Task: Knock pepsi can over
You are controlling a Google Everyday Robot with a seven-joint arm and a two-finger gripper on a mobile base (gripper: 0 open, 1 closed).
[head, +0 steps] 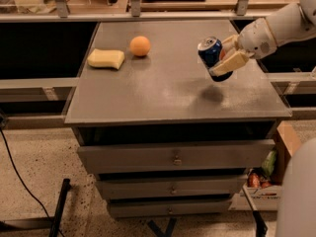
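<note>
The pepsi can (211, 55) is dark blue with a silver top. It hangs tilted in the air above the right part of the grey cabinet top (168, 88), with its shadow on the surface below. My gripper (225, 56) reaches in from the right and is shut on the can, one cream finger across its front and one behind it.
An orange ball (140, 46) and a yellow sponge (106, 59) lie at the back left of the cabinet top. Drawers (175, 157) face the front. A box with items (264, 174) stands on the floor at the right. A rail runs behind the cabinet.
</note>
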